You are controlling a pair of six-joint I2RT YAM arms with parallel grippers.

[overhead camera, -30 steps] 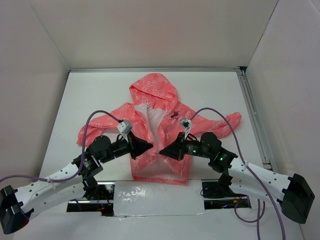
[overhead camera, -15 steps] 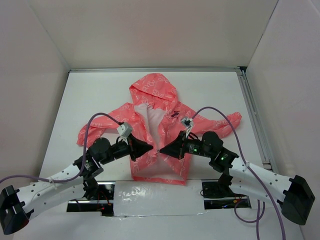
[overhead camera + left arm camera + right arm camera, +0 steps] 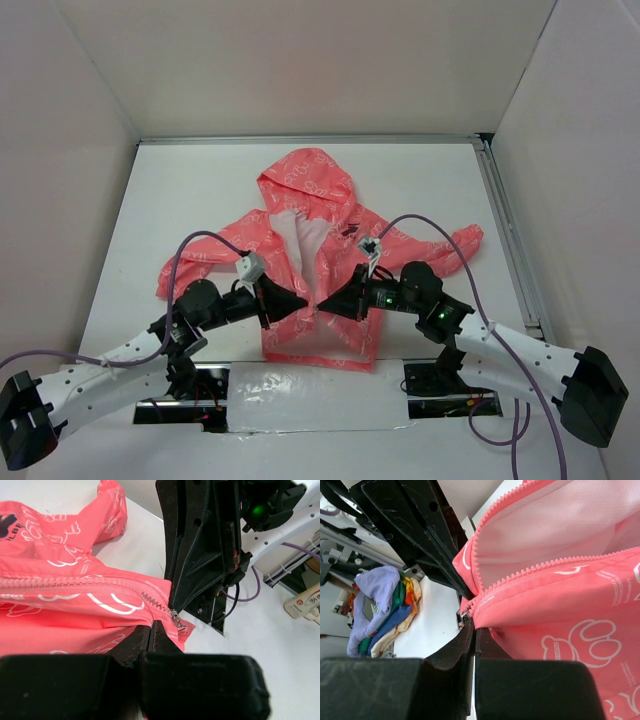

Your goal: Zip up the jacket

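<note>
The coral-pink hooded jacket lies flat on the white table, hood at the far side, its front open at the top over pale lining. My left gripper and right gripper meet tip to tip at the low part of the front. In the left wrist view my left gripper is shut on the jacket's front edge, just beside the metal zipper slider. In the right wrist view my right gripper is shut on the other front edge below the zipper teeth, with the slider at its tip.
White walls enclose the table on three sides. A metal rail runs along the right side. A taped strip and open slot lie at the near edge between the arm bases. A pile of coloured cloth and a bottle lie off the table.
The left gripper has drawn slightly closer to the right one and toward the near edge. The two lower front edges of the jacket have come together between them, and the left sleeve has shifted a little.
</note>
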